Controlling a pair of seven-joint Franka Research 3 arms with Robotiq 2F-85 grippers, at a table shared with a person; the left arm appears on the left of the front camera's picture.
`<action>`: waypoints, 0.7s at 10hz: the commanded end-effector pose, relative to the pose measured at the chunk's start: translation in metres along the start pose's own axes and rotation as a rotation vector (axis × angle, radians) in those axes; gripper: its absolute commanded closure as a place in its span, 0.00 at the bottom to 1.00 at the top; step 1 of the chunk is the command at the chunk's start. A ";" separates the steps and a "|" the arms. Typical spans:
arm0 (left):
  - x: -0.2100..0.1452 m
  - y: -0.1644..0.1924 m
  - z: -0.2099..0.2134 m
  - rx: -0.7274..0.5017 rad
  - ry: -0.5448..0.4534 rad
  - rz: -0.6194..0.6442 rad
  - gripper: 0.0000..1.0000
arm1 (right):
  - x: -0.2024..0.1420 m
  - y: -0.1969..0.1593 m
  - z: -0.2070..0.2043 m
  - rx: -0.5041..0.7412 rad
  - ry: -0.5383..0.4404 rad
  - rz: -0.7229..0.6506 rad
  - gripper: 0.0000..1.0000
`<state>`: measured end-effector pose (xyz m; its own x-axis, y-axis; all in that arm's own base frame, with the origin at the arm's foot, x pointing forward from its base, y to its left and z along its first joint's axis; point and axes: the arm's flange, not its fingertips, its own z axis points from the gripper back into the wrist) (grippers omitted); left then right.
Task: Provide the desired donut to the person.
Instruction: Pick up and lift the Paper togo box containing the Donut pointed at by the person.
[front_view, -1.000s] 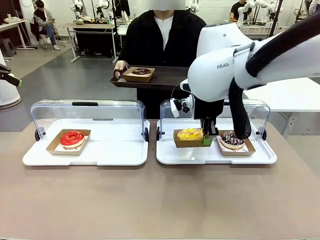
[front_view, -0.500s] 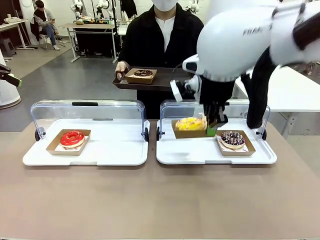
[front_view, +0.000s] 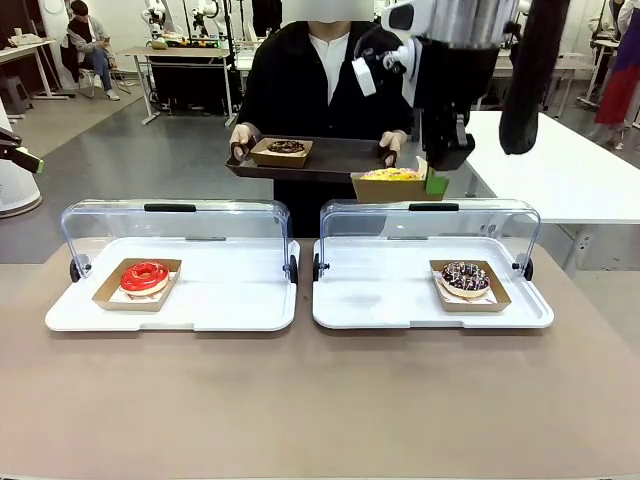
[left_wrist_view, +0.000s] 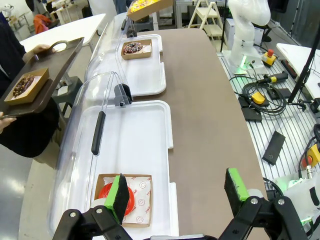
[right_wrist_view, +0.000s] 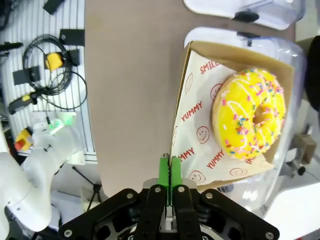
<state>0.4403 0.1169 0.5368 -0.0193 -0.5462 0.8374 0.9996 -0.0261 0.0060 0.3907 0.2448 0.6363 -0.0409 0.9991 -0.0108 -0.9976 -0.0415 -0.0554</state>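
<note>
Front view: a person (front_view: 320, 80) in a black long-sleeved jacket stands at the far side of the brown worktop (front_view: 320, 400), holding a dark brown rectangular tray (front_view: 330, 160) that carries a chocolate donut in a brown cardboard box (front_view: 284, 150). The right end effector (front_view: 437, 180) hangs above the right white tray (front_view: 400, 305), clenched on the edge of a cardboard box holding a yellow sprinkled donut (front_view: 392, 180), which is raised just beside the person's tray. A chocolate sprinkled donut (front_view: 465, 280) sits on the right white tray; a red glazed donut (front_view: 145, 278) sits on the left white tray (front_view: 220, 295).

Left wrist view: the left end effector (left_wrist_view: 177, 192) is released, its green pads wide apart above the red donut's tray.

Right wrist view: the green pads (right_wrist_view: 163, 172) press together on the cardboard rim beside the yellow donut's printed paper liner (right_wrist_view: 197, 135).
</note>
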 end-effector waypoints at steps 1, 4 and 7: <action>0.001 -0.003 0.000 0.005 -0.004 -0.004 0.00 | 0.008 -0.028 0.004 0.026 0.020 -0.040 1.00; 0.001 -0.003 0.000 0.005 -0.004 -0.004 0.00 | 0.004 -0.012 0.002 0.012 -0.002 -0.010 1.00; 0.001 -0.003 0.000 0.005 -0.004 -0.004 0.00 | 0.004 -0.012 0.002 0.012 -0.002 -0.010 1.00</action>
<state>0.4403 0.1169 0.5368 -0.0192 -0.5462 0.8374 0.9996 -0.0260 0.0059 0.4061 0.2540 0.6442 -0.0378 0.9992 -0.0154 -0.9978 -0.0386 -0.0534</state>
